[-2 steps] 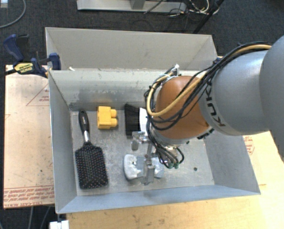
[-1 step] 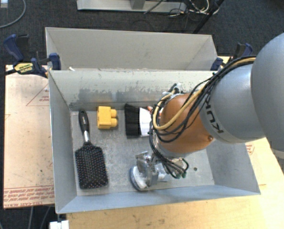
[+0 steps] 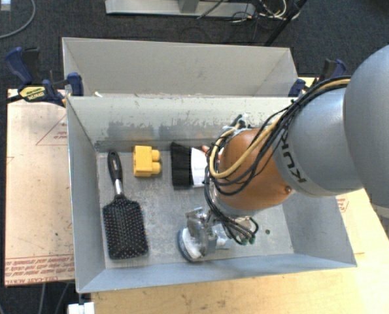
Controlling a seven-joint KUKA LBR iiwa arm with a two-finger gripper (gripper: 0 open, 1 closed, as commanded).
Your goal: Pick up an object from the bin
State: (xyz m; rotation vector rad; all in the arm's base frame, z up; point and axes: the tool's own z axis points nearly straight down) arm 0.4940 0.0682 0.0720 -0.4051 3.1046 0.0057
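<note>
Closest to the viewer, the robot's thick grey arm [image 3: 338, 136] enters from the right and hides the right side of the bin [image 3: 214, 277]. Below it sits the orange wrist cover [image 3: 246, 175], looped with cables. Lower again, the gripper [image 3: 204, 235] is down at the bin floor, near the front wall and about midway along it. Whether it is open or closed cannot be told, and a pale round shape [image 3: 189, 248] at its tip could be a thing or part of the tool.

A black hairbrush [image 3: 124, 226] lies near the gripper on the view's left, apart from it. Its long axis runs front to back, with the handle toward the back wall. Further back and left is a yellow block [image 3: 146, 161]. Just beside that, straight behind the gripper, lies a small black brush [image 3: 180, 165] with a white end partly under the cover. The hairbrush looks like the nearest clear candidate
</note>
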